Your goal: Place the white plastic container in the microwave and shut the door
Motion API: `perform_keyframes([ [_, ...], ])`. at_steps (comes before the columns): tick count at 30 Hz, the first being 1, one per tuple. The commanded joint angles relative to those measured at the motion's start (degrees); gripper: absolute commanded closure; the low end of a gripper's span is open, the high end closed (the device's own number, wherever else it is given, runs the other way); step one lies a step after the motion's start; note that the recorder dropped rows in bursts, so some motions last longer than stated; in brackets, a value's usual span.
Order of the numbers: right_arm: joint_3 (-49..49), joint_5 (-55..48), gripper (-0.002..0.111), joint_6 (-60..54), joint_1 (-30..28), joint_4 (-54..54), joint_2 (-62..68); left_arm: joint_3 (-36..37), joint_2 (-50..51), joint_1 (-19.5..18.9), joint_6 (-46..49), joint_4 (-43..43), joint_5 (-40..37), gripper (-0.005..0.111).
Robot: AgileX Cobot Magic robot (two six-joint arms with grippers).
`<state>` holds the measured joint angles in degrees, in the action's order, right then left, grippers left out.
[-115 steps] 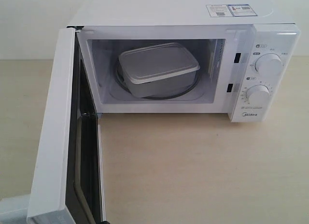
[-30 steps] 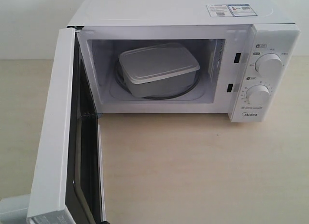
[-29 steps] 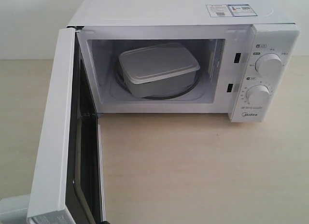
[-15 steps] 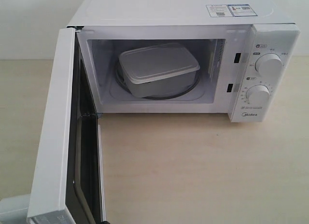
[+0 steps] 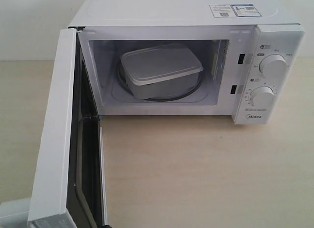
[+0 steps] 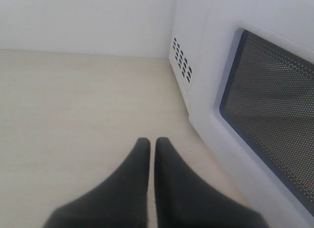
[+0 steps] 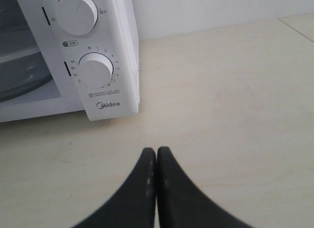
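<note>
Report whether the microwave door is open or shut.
Open. The white windowed front door stands swung wide from the white boxy microwave, exposing its cavity, where the lidded translucent-white plastic container sits.

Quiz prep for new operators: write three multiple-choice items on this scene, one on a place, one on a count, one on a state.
1. Where is the white plastic container?
A) inside the microwave
B) on its roof
C) on a shelf

2. How many round dials are on the control panel?
A) one
B) two
C) four

3. What state is the door in?
A) shut
B) barely ajar
C) swung wide open

Answers:
1 A: it sits behind the open front.
2 B: one dial sits above the other.
3 C: the door stands out toward the camera, leaving the inside exposed.
</note>
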<state>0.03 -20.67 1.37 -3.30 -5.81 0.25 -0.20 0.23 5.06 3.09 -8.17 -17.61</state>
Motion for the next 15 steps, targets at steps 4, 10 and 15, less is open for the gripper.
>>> perform_keyframes([
  [4, -0.03, 0.58, 0.109, -0.46, 2.61, 0.22, -0.25, 0.2, -0.23, 0.16, -0.07, 0.27, 0.03, 0.102],
  [10, -0.03, 0.58, 0.109, -0.6, 2.64, 0.22, -0.25, 0.2, -0.23, 0.16, -0.07, 0.27, 0.03, 0.102],
  [15, -0.03, 0.58, 0.109, -0.6, 2.64, 0.22, -0.25, 0.2, -0.23, 0.16, -0.07, 0.27, 0.03, 0.102],
])
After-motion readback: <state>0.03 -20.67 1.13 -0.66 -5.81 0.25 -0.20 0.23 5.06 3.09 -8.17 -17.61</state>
